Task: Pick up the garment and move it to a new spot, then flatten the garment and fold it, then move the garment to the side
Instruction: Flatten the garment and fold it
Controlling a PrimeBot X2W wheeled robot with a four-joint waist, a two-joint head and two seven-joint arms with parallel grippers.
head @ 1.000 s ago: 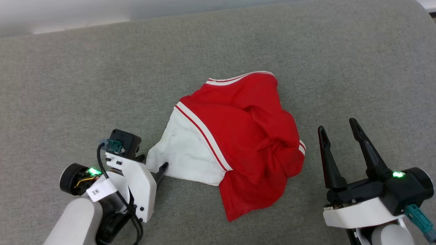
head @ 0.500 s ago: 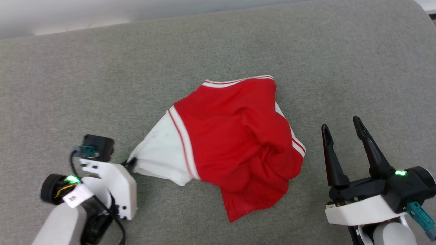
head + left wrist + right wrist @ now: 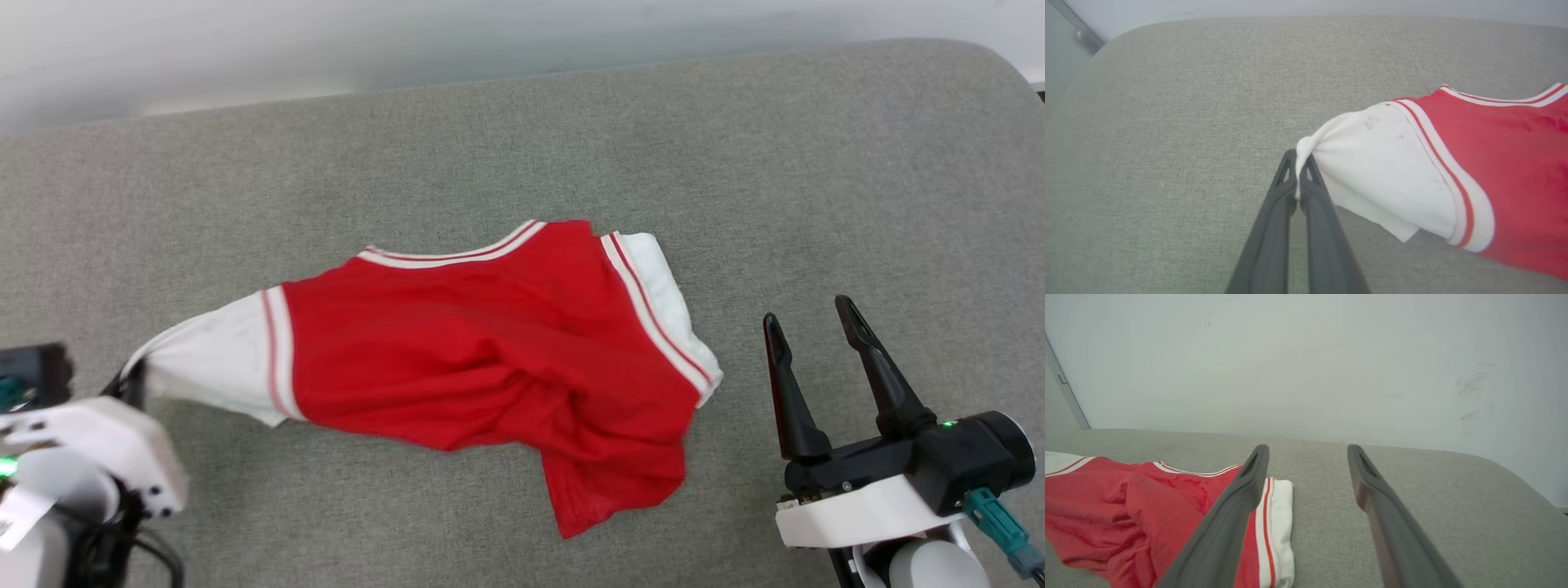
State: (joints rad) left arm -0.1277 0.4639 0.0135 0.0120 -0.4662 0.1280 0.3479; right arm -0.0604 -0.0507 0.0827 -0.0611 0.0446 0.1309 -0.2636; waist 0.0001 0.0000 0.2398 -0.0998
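At near left of the grey tabletop [image 3: 490,122], left tool [image 3: 1298,163] clamped on the white sleeve [image 3: 1372,171] of the garment [image 3: 490,351], which sprawls rumpled mid-surface; right tool [image 3: 808,310] open, empty, near right; advise lifting slowly, lest the thin pinch slip.

The garment [image 3: 490,351], a red jersey with white sleeves and red-and-white stripe trim, lay rumpled and stretched out sideways. One white sleeve tapered to a point, pinched in the left hand [image 3: 1299,173]. The other sleeve lay near the right hand [image 3: 808,314], not touching it.
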